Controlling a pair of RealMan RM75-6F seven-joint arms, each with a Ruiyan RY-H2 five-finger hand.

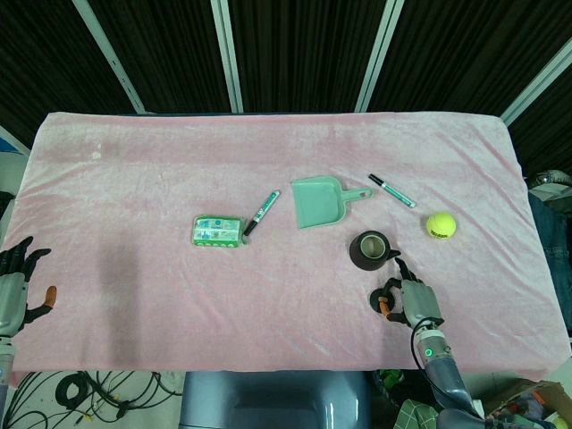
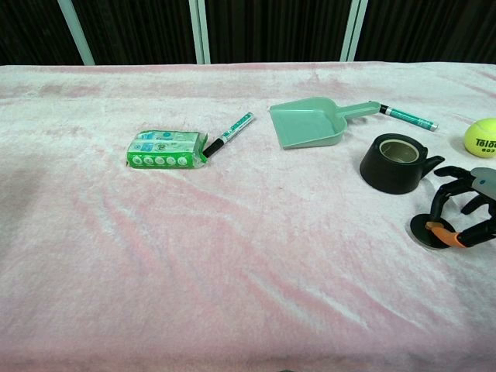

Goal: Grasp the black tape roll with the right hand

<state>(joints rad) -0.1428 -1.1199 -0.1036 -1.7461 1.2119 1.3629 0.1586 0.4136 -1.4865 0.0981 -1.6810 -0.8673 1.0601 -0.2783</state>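
The right hand [image 1: 407, 298] sits low over the pink cloth [image 1: 161, 161] near the front edge of the table, its dark fingers [image 2: 449, 198] spread and curved downward around a small round black object. One fingertip reaches toward the black teapot, ending at or just short of its side; from here I cannot tell whether they actually touch. The teapot stands upright, its open top facing up, just beyond the hand.

Further right of the teapot rests a yellow tennis ball [image 1: 441, 225]. Behind the teapot lies a pale green dustpan [image 1: 319, 202], its handle pointing right toward a green and white marker [image 1: 392, 190]. A second marker [image 1: 261, 212] lies slanted to the left of the dustpan, its dark tip just beside a green packet [image 1: 217, 231].

Far across at the table's left front corner, the left hand [image 1: 18, 286] hangs at the cloth's edge with fingers apart, gripping nothing, well away from every object. Only the head view catches it.
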